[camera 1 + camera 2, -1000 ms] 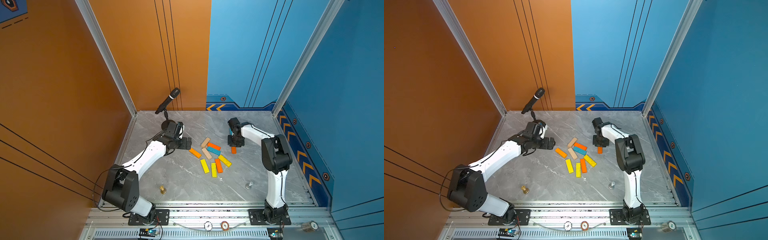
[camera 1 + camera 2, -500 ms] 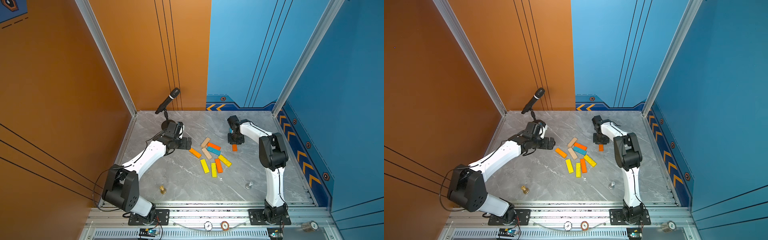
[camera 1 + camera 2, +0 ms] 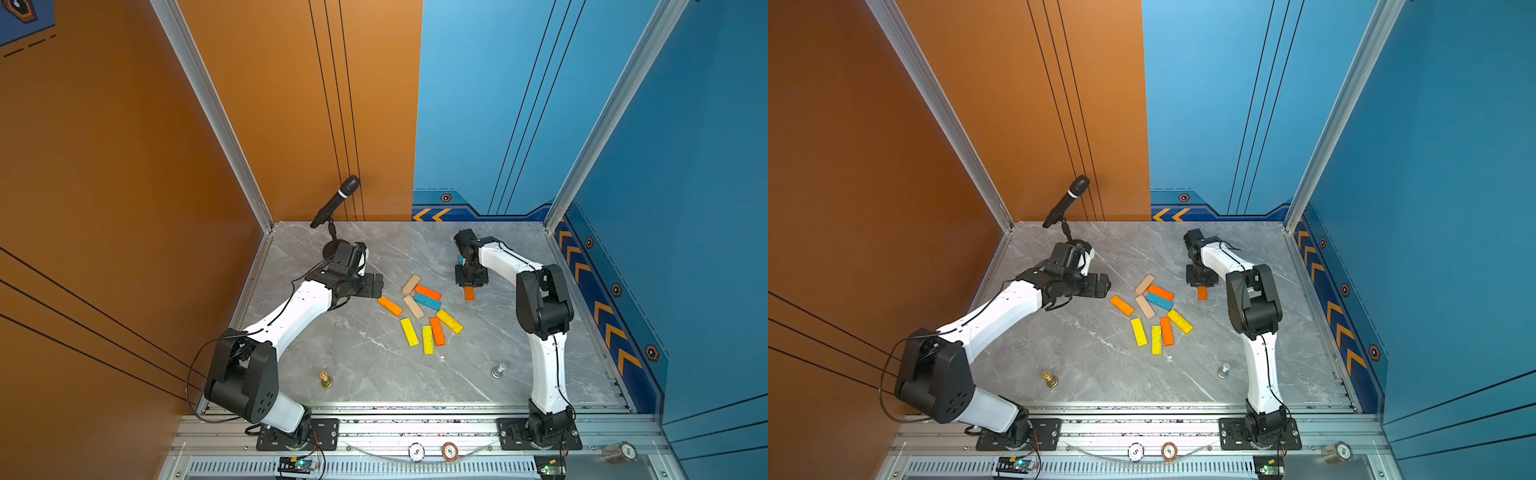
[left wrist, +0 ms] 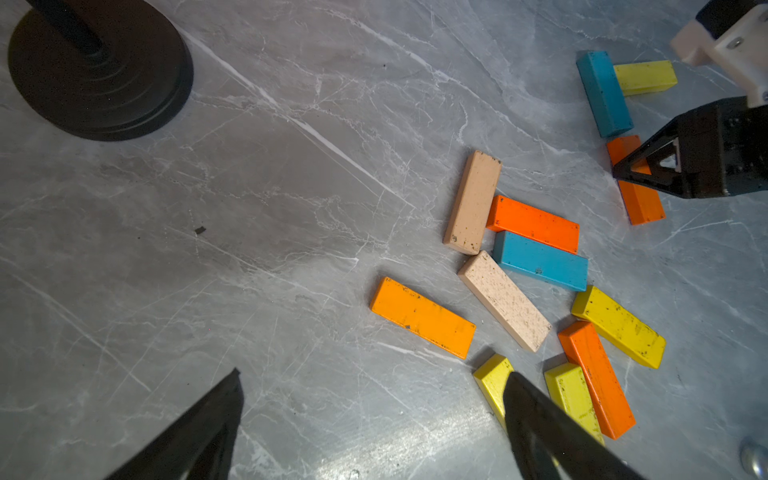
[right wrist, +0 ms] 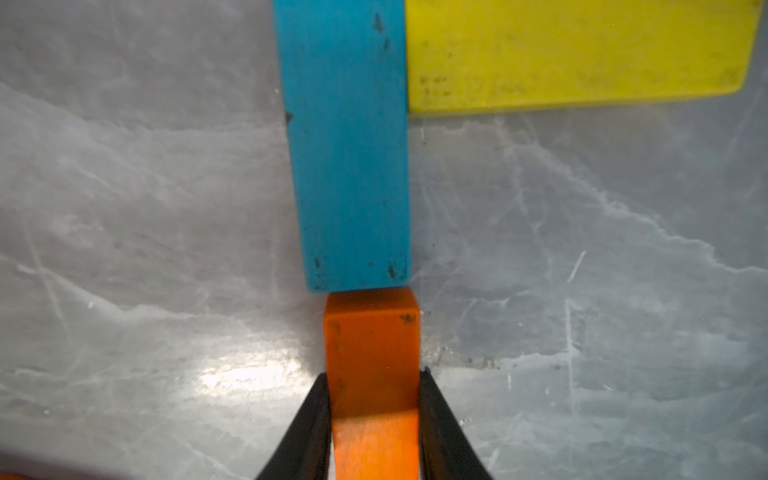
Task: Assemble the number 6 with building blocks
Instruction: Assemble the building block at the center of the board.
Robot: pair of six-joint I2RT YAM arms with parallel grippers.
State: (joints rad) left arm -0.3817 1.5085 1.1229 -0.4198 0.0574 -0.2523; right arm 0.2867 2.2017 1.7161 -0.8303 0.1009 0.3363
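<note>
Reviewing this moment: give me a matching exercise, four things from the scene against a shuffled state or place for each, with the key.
Things
1. left gripper
2. right gripper
3. blue block
4. gold chess piece

States or places
A. stands alone near the front edge of the table, on the left arm's side
B. shut on an orange block
C. open, holding nothing
D. lies flat, one long side against a yellow block, one end at the orange block's end

Pairs: 1-C, 2-B, 3-D, 4-A
</note>
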